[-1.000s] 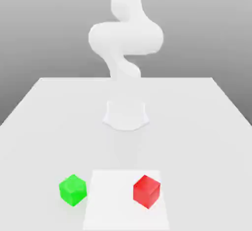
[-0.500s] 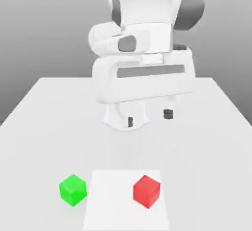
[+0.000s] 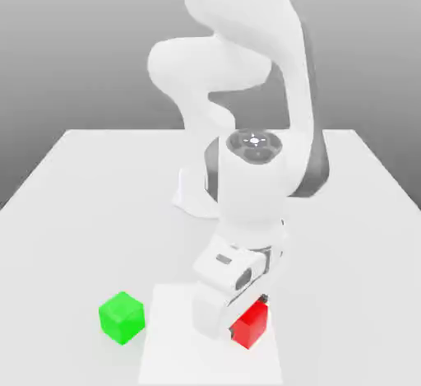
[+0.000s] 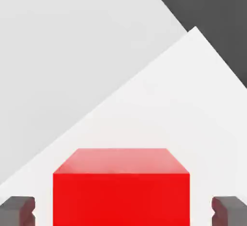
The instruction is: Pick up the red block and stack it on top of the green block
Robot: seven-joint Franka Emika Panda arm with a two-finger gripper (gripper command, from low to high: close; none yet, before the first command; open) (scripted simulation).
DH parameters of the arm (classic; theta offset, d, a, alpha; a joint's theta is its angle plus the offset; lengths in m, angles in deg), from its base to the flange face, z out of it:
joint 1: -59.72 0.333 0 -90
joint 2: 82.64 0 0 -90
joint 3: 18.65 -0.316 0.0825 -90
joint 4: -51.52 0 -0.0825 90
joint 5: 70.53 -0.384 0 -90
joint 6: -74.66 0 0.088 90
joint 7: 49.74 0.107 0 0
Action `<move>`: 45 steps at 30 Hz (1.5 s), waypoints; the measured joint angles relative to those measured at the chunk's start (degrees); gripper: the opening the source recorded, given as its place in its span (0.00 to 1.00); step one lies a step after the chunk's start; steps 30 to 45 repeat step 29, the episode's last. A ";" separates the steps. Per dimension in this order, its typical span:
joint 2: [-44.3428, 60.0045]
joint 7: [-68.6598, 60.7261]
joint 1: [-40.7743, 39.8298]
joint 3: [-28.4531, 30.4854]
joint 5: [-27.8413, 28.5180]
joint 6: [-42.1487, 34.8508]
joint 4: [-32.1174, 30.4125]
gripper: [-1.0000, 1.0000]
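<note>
- The white arm bends down over the near part of the desk, and its hand sits low, right at the red block.
- In the exterior view the hand's white body covers the side of the red block toward that view's left, so only part of the cube shows past it.
- A dark fingertip shows just above the red block's far upper corner in the exterior view.
- In the hand view the red block stands squarely between the two dark grey fingertips, one on each side of it.
- The hand is spread wider than the block: a strip of pale surface shows between each fingertip and the nearest red face, so the fingers are apart from the cube and nothing is gripped.
- The red block rests flat on a lighter square patch marked on the desk, on the part of the patch toward the exterior view's right.
- The green block sits on the desk just outside that patch's edge, toward the exterior view's left, well apart from the red block and from the hand.
- Both cubes stand upright on the surface with one corner turned toward the exterior camera; nothing lies on top of the green block.
- The arm's round base stands farther back on the desk, behind the lowered forearm.
</note>
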 joint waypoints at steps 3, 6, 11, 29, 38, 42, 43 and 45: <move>0.92 -0.07 -0.21 -0.25 -0.10 0.73 0.13 0.00; -2.67 0.52 0.16 0.32 0.76 -2.30 -0.41 0.00; -11.44 3.37 -1.56 2.08 2.68 -9.86 -1.60 0.00; -6.63 14.78 -20.31 6.82 -1.44 -5.96 -0.84 1.00; -6.63 14.78 -20.31 6.82 -1.44 -5.96 -0.84 1.00; -6.63 14.78 -20.31 6.82 -1.44 -5.96 -0.84 1.00; -6.63 14.78 -20.31 6.82 -1.44 -5.96 -0.84 1.00; -6.63 14.78 -20.31 6.82 -1.44 -5.96 -0.84 1.00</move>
